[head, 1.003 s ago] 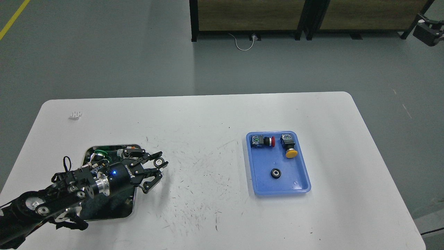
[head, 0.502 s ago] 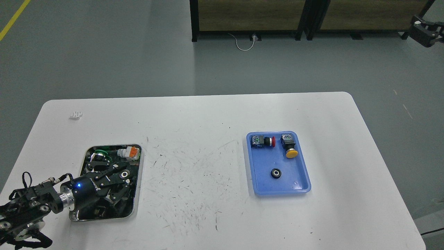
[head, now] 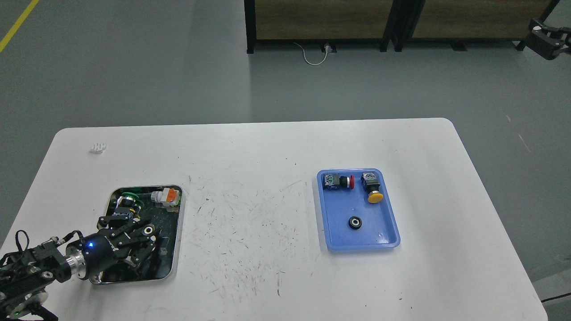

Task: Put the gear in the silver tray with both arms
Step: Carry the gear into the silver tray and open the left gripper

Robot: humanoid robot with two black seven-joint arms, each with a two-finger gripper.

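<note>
The silver tray (head: 177,232) lies at the table's front left. My left gripper (head: 145,238) reaches in from the lower left and hangs low over the tray's floor, its fingers closed around a small silver-and-black gear (head: 147,230). A second black gear (head: 355,222) lies in the blue tray (head: 334,236) at the right. A black part that looks like my right gripper (head: 548,42) shows small at the top right edge, high and far from the table; its fingers cannot be told apart.
The silver tray also holds a green button part (head: 128,201) and an orange-and-white connector (head: 166,196). The blue tray holds a red push button (head: 340,181) and a yellow one (head: 373,191). A small white piece (head: 97,147) lies far left.
My left gripper has pulled back left with the gear, from beyond the silver tray's right rim to over its floor, and has sunk lower. The black part at top right shifted slightly.
</note>
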